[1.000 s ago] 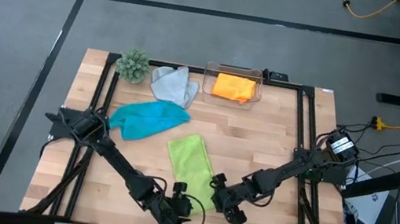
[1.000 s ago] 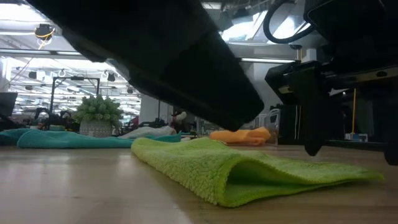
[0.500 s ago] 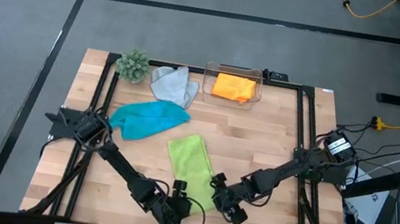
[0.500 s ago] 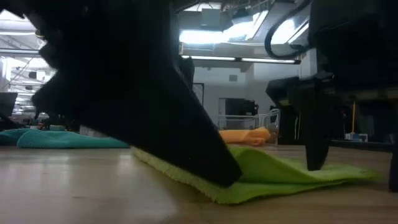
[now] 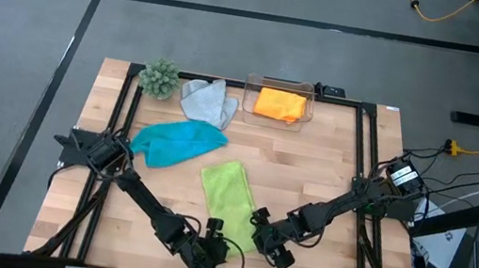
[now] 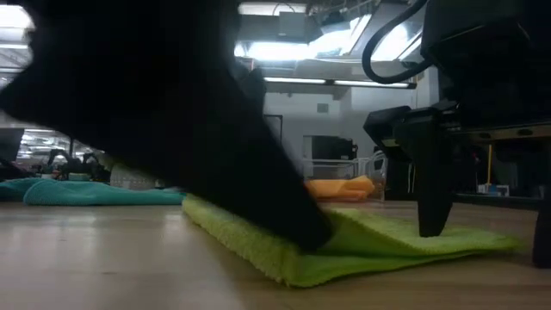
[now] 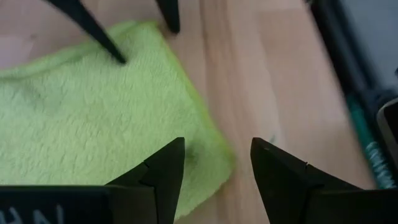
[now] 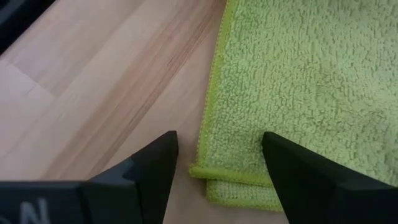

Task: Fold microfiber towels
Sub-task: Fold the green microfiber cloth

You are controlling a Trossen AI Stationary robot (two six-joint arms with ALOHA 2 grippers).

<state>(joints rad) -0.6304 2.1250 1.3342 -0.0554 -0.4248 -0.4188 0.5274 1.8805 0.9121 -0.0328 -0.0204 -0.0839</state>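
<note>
The lime green towel (image 5: 228,194), folded into a long strip, lies flat on the wooden table, slanting from the middle toward the near edge. My left gripper (image 7: 217,171) stands open astride the strip's near-left corner (image 7: 221,158). My right gripper (image 8: 214,165) stands open astride the near-right corner (image 8: 200,170), where two layers show. Farther back, the turquoise towel (image 5: 176,142) and the grey towel (image 5: 206,101) lie crumpled. The orange towel (image 5: 280,104) sits in a clear box. My left gripper comes slanting down from the table's left. One fingertip (image 6: 312,239) is down on the towel's top by the near-left corner, and the other hangs over bare wood. My right gripper slants down from the right. One fingertip (image 6: 428,231) meets the towel's top near the right corner, and the other stands off the towel over the wood.
A small green plant (image 5: 159,77) stands at the far left corner. The clear box (image 5: 307,95) stands at the far middle. Bare wood (image 5: 328,176) lies to the right of the green towel. The near table edge is close behind both grippers.
Both grippers have sunk onto the green towel's near end with their fingers still apart. In the low view my left gripper has dropped from well above the towel down to its top. The towel's near fold now lies flatter.
</note>
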